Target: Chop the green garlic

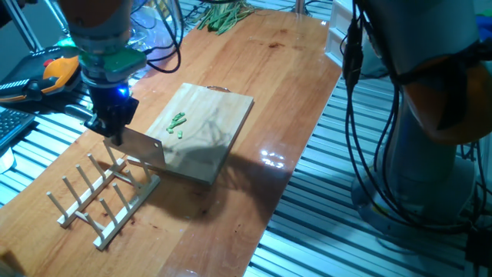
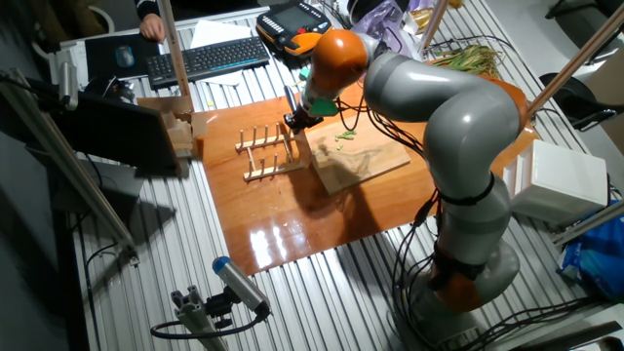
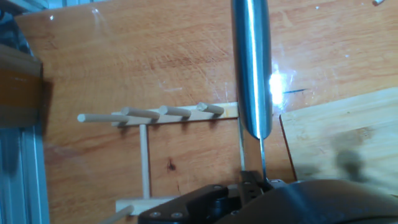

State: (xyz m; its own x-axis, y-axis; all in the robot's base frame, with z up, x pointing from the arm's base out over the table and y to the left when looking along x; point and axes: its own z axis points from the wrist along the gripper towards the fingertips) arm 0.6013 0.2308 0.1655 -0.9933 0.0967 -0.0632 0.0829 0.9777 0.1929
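Note:
Several tiny bright-green bits of green garlic (image 1: pixel 178 123) lie on the far left part of the pale wooden cutting board (image 1: pixel 219 115); they also show in the other fixed view (image 2: pixel 346 136). My gripper (image 1: pixel 112 123) is shut on a steel knife (image 1: pixel 143 147). It holds the blade over the near left corner of the board, right above the wooden peg rack (image 1: pixel 100 196). In the hand view the knife's round steel handle (image 3: pixel 252 62) runs over the rack (image 3: pixel 149 113), with the board's corner (image 3: pixel 342 134) at the right. The garlic is out of the hand view.
A bunch of long leafy greens (image 1: pixel 223 17) lies at the far end of the wooden table. A keyboard (image 2: pixel 210 58), an orange tool (image 1: pixel 58 71) and a wooden block (image 2: pixel 180 132) stand beyond the rack side. A white box (image 2: pixel 565 175) stands off the table.

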